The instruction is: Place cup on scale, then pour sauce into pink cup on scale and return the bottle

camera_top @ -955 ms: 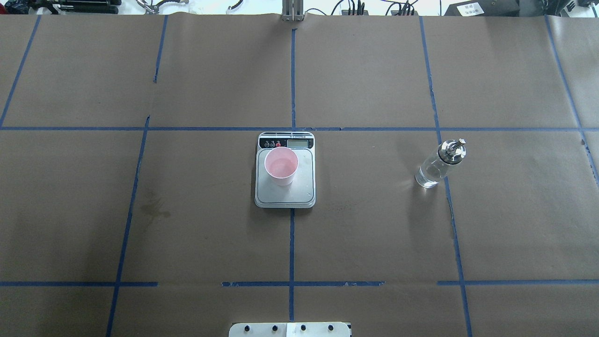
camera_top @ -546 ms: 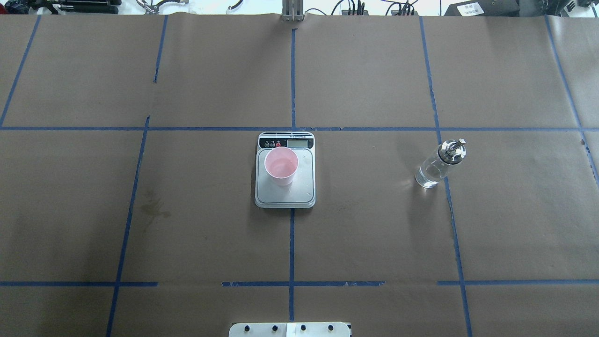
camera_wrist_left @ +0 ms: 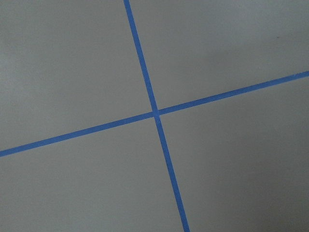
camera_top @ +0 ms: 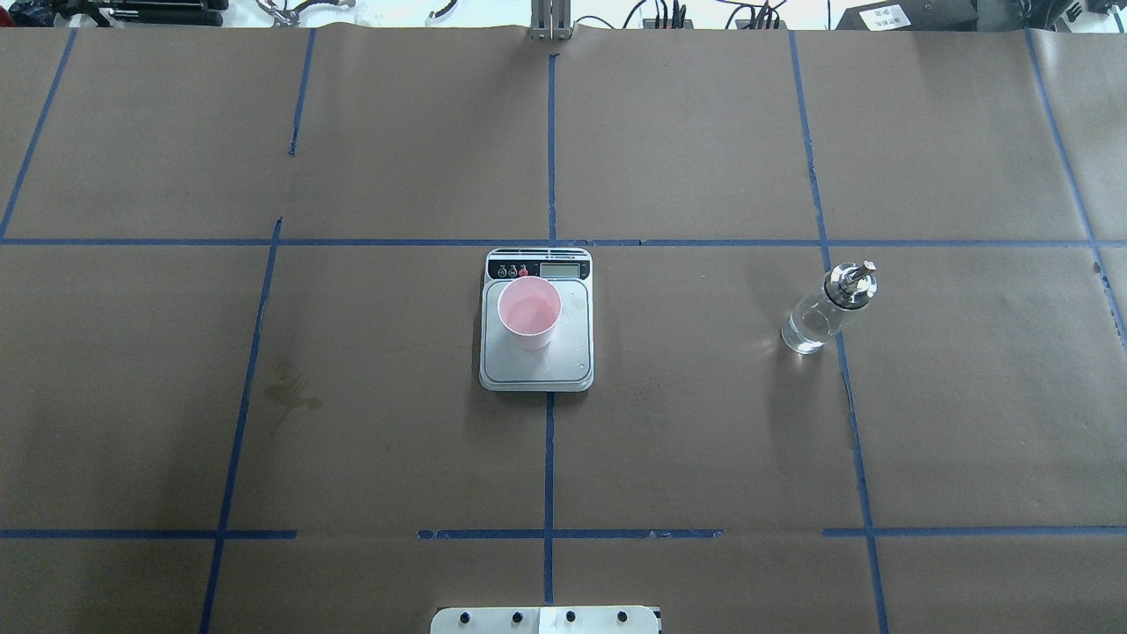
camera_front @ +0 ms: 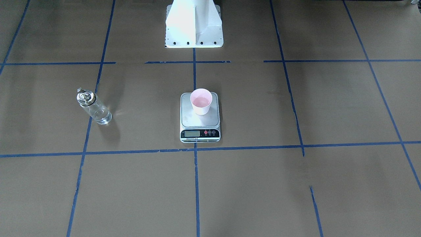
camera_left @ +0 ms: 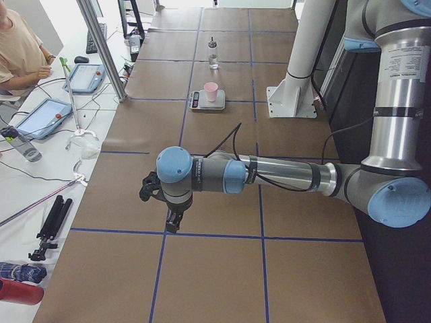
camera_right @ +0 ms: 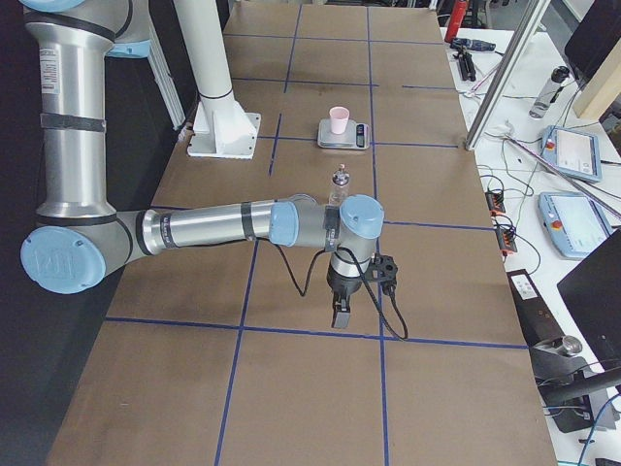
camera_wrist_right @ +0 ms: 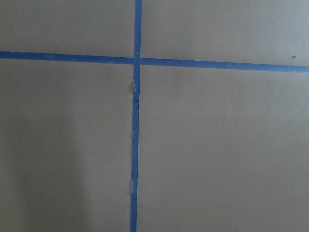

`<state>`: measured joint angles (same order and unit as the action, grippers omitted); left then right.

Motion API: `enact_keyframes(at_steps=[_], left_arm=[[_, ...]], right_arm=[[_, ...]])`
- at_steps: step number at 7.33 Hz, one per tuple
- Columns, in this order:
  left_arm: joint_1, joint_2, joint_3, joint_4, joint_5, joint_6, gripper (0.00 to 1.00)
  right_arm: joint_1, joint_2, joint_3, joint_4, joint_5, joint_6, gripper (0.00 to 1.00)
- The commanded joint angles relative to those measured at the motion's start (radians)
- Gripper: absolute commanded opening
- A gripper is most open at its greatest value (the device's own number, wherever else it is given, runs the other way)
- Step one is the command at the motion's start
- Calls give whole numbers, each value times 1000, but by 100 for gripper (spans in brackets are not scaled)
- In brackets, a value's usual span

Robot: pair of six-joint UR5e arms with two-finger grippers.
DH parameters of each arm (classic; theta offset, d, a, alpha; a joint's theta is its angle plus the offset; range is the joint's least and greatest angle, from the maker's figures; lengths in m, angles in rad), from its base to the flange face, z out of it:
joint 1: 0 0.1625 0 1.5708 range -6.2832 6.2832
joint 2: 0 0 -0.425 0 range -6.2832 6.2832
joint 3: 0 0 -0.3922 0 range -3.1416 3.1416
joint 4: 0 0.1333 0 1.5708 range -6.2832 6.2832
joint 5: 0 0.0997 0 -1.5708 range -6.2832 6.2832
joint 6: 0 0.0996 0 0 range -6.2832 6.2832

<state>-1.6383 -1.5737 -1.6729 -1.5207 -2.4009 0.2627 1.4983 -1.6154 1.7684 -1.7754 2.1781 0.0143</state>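
The bottle [camera_top: 823, 310] stands upright on the surface [camera_top: 704, 440], well to the right of the scale [camera_top: 563, 352], which carries the cup [camera_top: 529, 312]. It is glass, so probably slippery and fragile. I would grip it at mid-body. The left gripper [camera_left: 172, 221] and the right gripper [camera_right: 338, 316] hang far away, and I cannot tell whether they are apart or together.

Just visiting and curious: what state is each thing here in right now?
scale: flat on table, display unreadable.
cup: upright on the scale.
bottle: upright, capped, apart from scale.
left gripper: above bare table, open or shut unclear.
right gripper: likewise.
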Motion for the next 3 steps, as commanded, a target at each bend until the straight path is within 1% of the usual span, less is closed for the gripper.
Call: enact_keyframes(at_steps=[1,3], left_arm=[[0,6,-2,2,5,1,100],[0,-2,-7,-1,6,0,100]], right_arm=[[-3,0,-4,4,-3,-8,100],[-3,3,-4,4,-1,-7,100]])
